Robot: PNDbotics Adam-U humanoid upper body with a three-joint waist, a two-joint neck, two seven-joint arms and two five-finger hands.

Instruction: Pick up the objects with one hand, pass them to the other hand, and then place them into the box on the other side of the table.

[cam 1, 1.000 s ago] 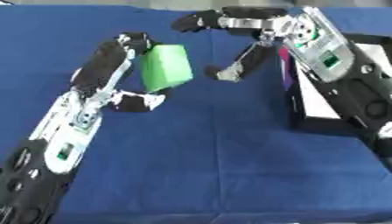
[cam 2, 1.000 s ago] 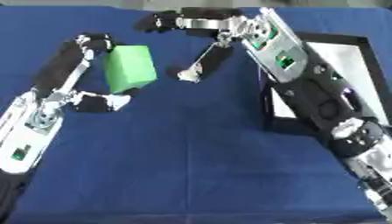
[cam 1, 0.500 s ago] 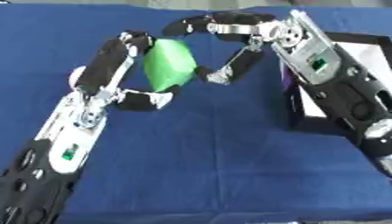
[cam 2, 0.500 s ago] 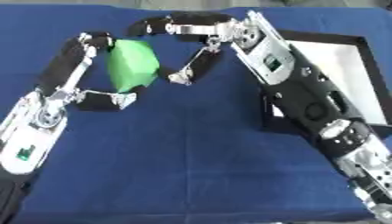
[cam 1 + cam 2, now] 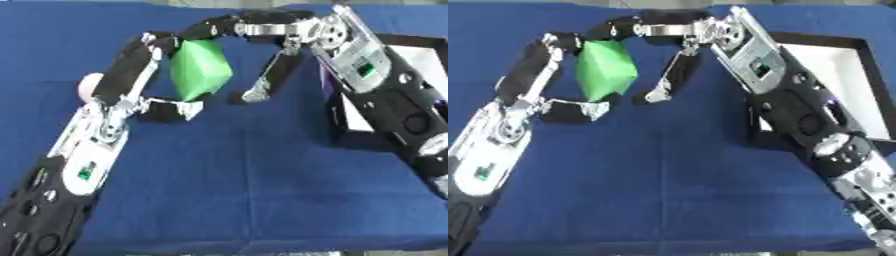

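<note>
A green block (image 5: 199, 70) hangs tilted above the blue table. My left hand (image 5: 118, 92) is shut on it, fingers (image 5: 147, 47) curled over its upper left edge and the thumb (image 5: 173, 107) under its bottom corner. My right hand (image 5: 302, 35) reaches in from the right and stays open. Its fingers (image 5: 223, 27) stretch over the block's top and its thumb (image 5: 267, 80) hangs just off the block's right side. The black box with a white floor (image 5: 833, 70) lies at the right, partly hidden by my right arm.
A pale round thing (image 5: 87, 85) shows on the table behind my left forearm. A thin purple strip (image 5: 323, 82) stands at the box's left wall. Blue cloth (image 5: 245, 185) covers the table down to the near edge.
My right hand has barely moved, fingers still over the block's top. The block has tilted onto a corner in my left hand.
</note>
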